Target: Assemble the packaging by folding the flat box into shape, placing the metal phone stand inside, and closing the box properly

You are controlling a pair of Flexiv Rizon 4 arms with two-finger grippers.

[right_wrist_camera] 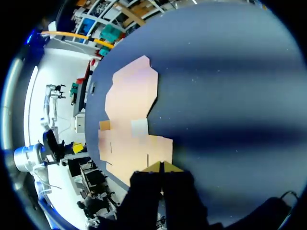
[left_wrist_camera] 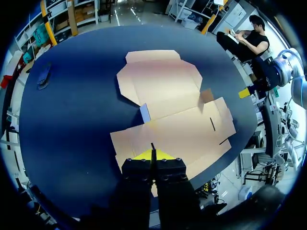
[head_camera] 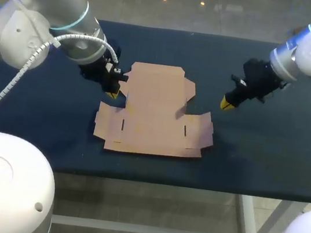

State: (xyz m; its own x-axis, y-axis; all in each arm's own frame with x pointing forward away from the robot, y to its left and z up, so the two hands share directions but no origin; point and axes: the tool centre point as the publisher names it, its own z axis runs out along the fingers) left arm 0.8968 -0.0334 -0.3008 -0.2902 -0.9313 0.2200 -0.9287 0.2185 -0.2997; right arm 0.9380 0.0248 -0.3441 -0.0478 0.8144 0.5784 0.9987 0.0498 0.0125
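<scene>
Box [head_camera: 155, 112] lies flat and unfolded on the dark blue table [head_camera: 267, 151].

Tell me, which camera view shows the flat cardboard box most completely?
The head view: nearly the whole flat box shows from above, with all flaps. In the left wrist view the left gripper covers its near edge; in the right wrist view it is slanted and the right gripper covers a part.

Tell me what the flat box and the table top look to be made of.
Flat box: plain brown cardboard, matte, judging by its cut flaps, slots and crease lines. Table top: dark blue and matte, with no glare. It may be a cloth or mat covering, but the pictures leave that open.
</scene>
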